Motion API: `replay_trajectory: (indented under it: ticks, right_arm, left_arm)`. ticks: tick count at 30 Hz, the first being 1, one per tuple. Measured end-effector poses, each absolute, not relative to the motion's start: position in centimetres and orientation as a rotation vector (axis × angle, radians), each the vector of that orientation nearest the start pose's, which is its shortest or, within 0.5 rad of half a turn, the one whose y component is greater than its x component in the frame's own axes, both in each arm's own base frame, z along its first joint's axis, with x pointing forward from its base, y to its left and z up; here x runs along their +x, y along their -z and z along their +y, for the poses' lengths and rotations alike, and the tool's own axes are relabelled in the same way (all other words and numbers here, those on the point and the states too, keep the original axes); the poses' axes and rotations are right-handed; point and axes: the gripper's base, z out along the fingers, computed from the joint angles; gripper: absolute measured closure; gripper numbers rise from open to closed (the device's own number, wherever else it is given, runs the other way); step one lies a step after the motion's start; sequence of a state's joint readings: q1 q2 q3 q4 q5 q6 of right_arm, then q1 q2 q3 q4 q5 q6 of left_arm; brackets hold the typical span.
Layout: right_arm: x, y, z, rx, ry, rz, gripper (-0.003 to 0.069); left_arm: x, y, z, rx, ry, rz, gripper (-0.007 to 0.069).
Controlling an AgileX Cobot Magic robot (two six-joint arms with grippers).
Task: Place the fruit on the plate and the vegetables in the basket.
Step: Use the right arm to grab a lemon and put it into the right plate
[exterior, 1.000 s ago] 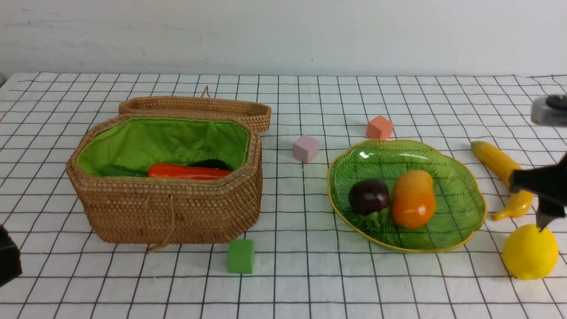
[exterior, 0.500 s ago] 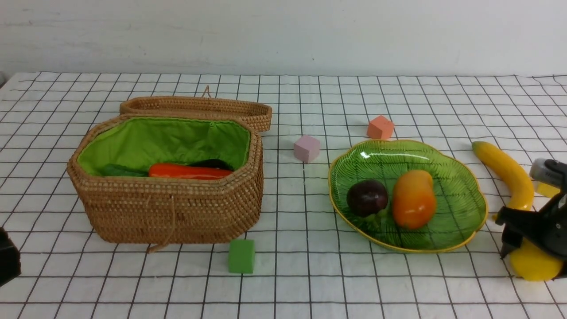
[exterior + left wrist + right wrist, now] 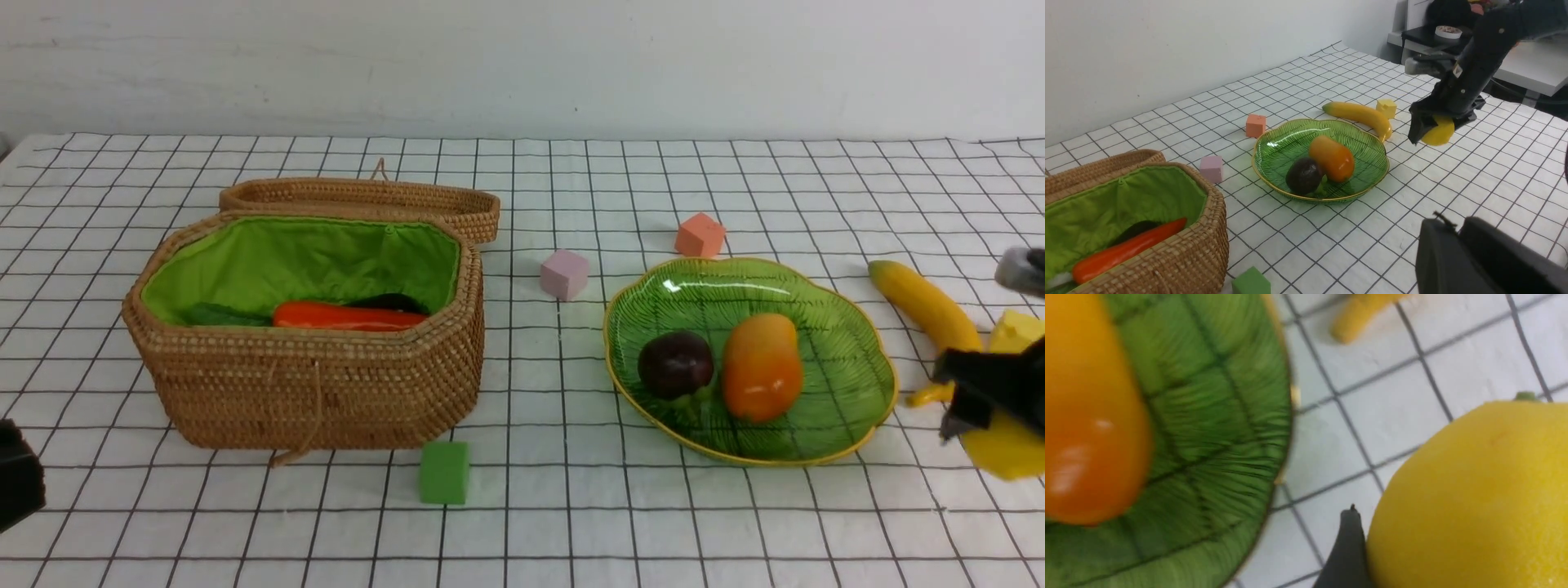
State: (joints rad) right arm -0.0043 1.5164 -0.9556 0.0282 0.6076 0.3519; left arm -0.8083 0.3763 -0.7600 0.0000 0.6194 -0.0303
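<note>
Lemon (image 3: 1440, 131) pinched wide, beside the plate (image 3: 1290, 143)
Right gripper (image 3: 1432, 132) jaws, spread wide, clamp the round lemon; its smooth curve may slip free. Beside them, the plate, where mango (image 3: 1333, 159) and mangosteen (image 3: 1303, 175) could be knocked

lemon (image 3: 1008, 453) cut off by front view's right edge, top hidden behind right gripper (image 3: 976, 404); eggplant (image 3: 392, 301) mostly hidden behind carrot (image 3: 347, 317) in basket (image 3: 326, 384); mango (image 3: 1090, 416) blurred, cropped in right wrist view; left gripper (image 3: 18, 474) cropped at left edge
</note>
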Motion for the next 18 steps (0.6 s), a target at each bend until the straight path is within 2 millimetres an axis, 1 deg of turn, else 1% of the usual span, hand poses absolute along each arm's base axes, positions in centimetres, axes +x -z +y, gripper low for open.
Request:
replay_trajectory:
  ticks: [2, 3, 4, 6, 8, 9, 11, 12, 13, 14, 15, 18]
  right_arm:
    - [30.5, -24.4, 1.4, 0.398, -0.184, 2.529, 0.0071]
    - [30.9, -24.6, 2.0, 0.371, -0.199, 2.506, 0.0071]
    - [31.4, -24.6, 2.5, 0.341, -0.210, 2.485, 0.0071]
    - [32.6, -24.0, 3.1, 0.303, -0.214, 2.474, 0.0071]
    - [33.8, -22.8, 3.4, 0.287, -0.205, 2.494, 0.0071]
    - [33.9, -22.7, 3.4, 0.287, -0.205, 2.497, 0.0071]
    - [34.9, -21.5, 3.4, 0.286, -0.196, 2.526, 0.0069]
    - [35.2, -21.1, 3.5, 0.288, -0.194, 2.535, 0.0057]
    - [35.4, -20.9, 3.5, 0.287, -0.192, 2.540, 0.0031]
    - [35.4, -20.8, 3.5, 0.286, -0.192, 2.541, 0.0020]
    - [35.5, -20.9, 3.5, 0.280, -0.190, 2.544, -0.0010]
    - [35.6, -21.7, 3.6, 0.267, -0.190, 2.548, -0.0021]
  left_arm:
    - [4.2, -38.4, -4.4, 0.664, 0.619, 1.621, 0.0565]
    - [4.4, -38.5, -4.6, 0.662, 0.621, 1.617, 0.0564]
    - [4.6, -38.5, -4.8, 0.662, 0.621, 1.616, 0.0564]
    - [5.0, -38.4, -5.2, 0.666, 0.618, 1.626, 0.0564]
    - [5.3, -38.3, -5.6, 0.672, 0.623, 1.649, 0.0564]
    - [5.3, -38.2, -5.6, 0.672, 0.624, 1.651, 0.0564]
    - [5.4, -38.1, -5.9, 0.673, 0.636, 1.670, 0.0564]
    - [5.5, -38.1, -5.9, 0.673, 0.639, 1.673, 0.0564]
    - [5.5, -38.1, -5.9, 0.673, 0.641, 1.674, 0.0564]
    - [5.5, -38.1, -5.9, 0.673, 0.641, 1.674, 0.0564]
    - [5.5, -38.1, -5.9, 0.673, 0.641, 1.674, 0.0564]
    - [5.4, -38.1, -6.0, 0.670, 0.650, 1.677, 0.0564]
